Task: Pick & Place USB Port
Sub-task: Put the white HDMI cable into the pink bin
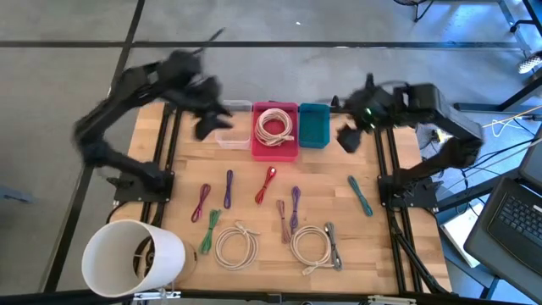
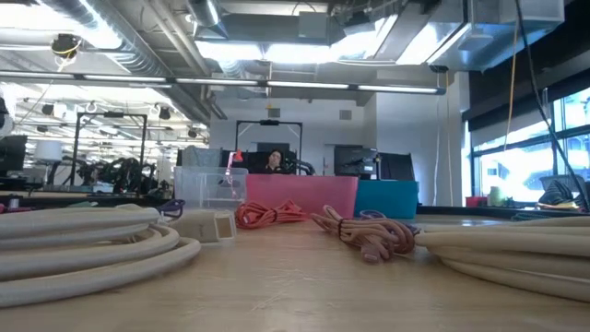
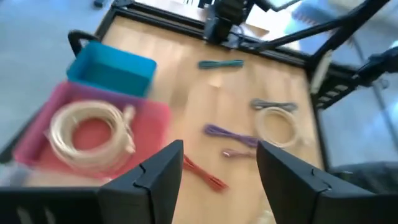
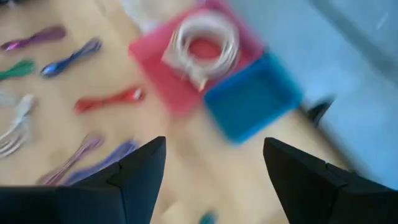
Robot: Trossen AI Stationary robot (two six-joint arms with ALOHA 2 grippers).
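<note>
Both arms are blurred in the high view, so fine detail on them is hard to read. The left end effector (image 1: 207, 127) hangs over the rear of the wooden surface (image 1: 389, 254), above the clear bin (image 1: 230, 137); its fingers (image 3: 163, 171) stand apart with nothing between them. The right end effector (image 1: 348, 138) hangs just beside the teal bin (image 1: 314, 124), also spread wide and carrying nothing.

Three bins stand in a row at the rear: clear, pink (image 1: 276, 151) and teal. The pink bin holds one coiled white cable (image 1: 273, 124); the teal bin shows no contents. The clear bin's interior is empty.

Loose on the surface:
- two white coiled cables (image 1: 236, 246), (image 1: 310, 246)
- one red cable (image 1: 267, 183)
- two purple cables (image 1: 201, 202), (image 1: 295, 203)
- one blue cable (image 1: 229, 188)
- one green cable (image 1: 208, 237)
- one teal cable (image 1: 360, 196)
- one brownish cable (image 1: 282, 219)
- one grey cable (image 1: 334, 246)

Which connectors are USB cannot be told. A white bucket-like container (image 1: 131, 257) sits at the front left corner, its contents unclear. The low view shows neither end effector.
</note>
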